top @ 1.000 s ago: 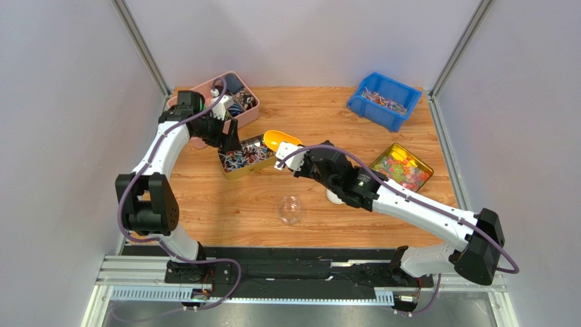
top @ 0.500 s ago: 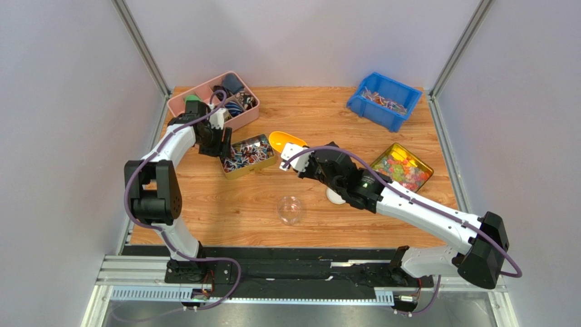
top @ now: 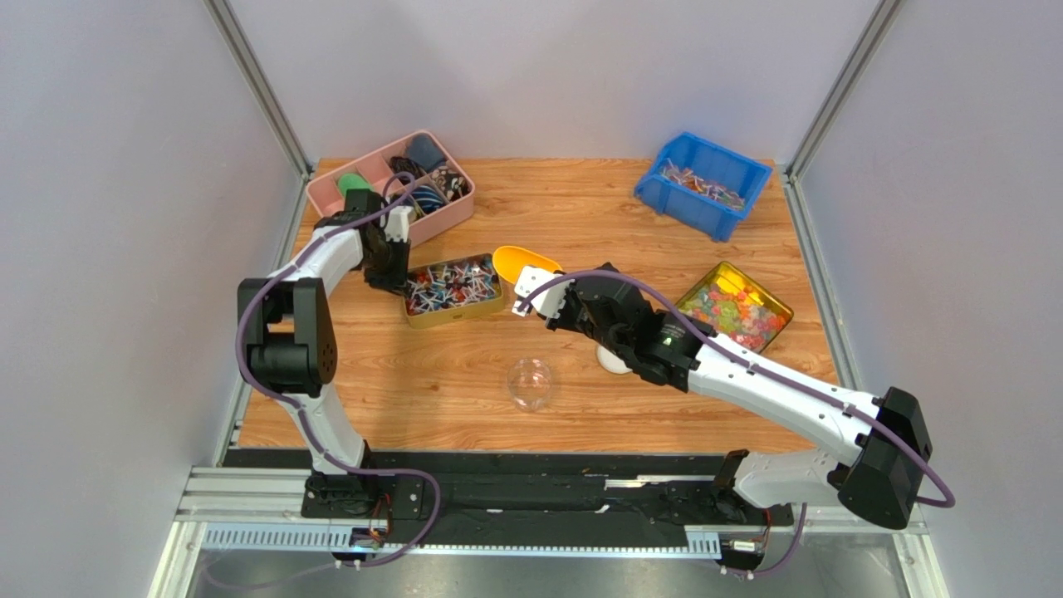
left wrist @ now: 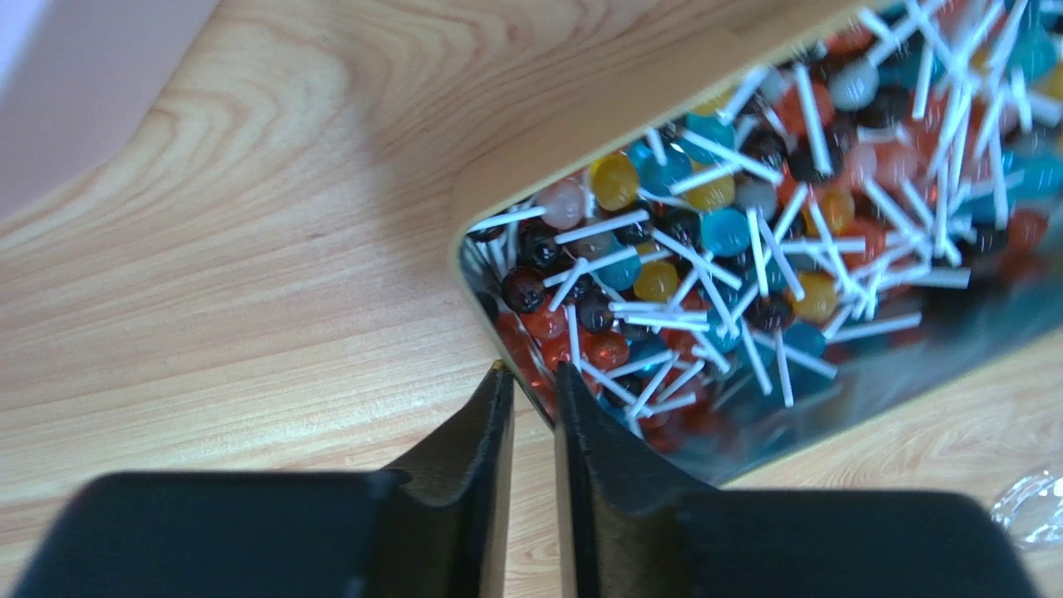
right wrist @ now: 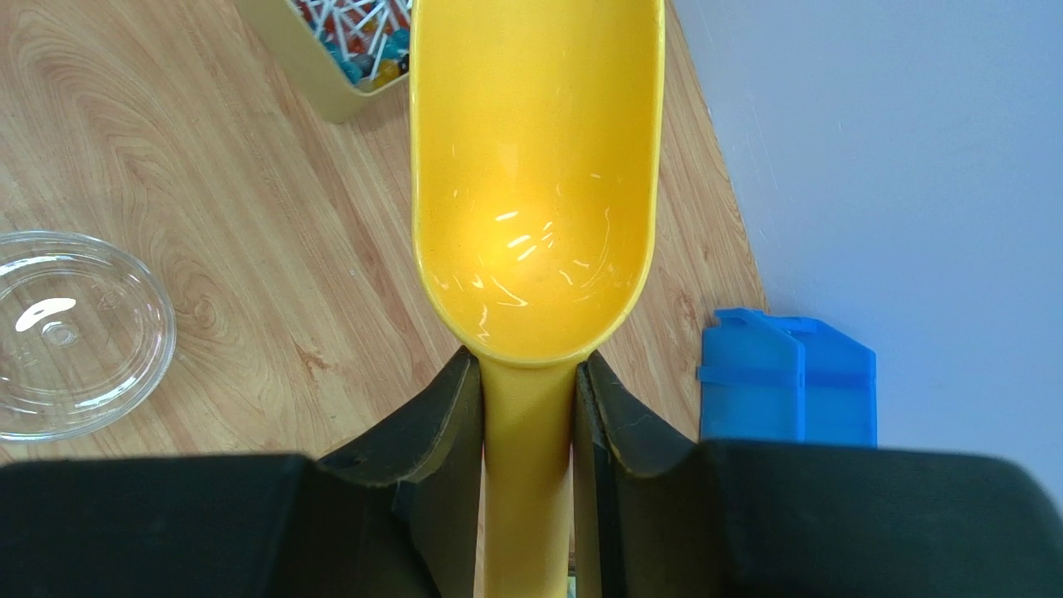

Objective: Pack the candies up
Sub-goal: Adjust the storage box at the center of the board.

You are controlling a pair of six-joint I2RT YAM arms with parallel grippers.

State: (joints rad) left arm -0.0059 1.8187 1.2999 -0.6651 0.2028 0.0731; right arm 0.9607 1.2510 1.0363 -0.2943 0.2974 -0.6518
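Your right arm [top: 761, 380] stretches far across the table. The right gripper [right wrist: 528, 380] is clamped on the handle of the empty yellow scoop [right wrist: 537, 187]. Your left arm [top: 327, 256] is folded back, and the left gripper [left wrist: 530, 374] is closing on the corner wall of the gold tin [left wrist: 587, 137]. The candies [left wrist: 724, 237] fill that tin just ahead of the left fingertips, and the scoop's mouth hangs beside its other end. A clear lid [right wrist: 75, 336] lies nearer to you than the right gripper.
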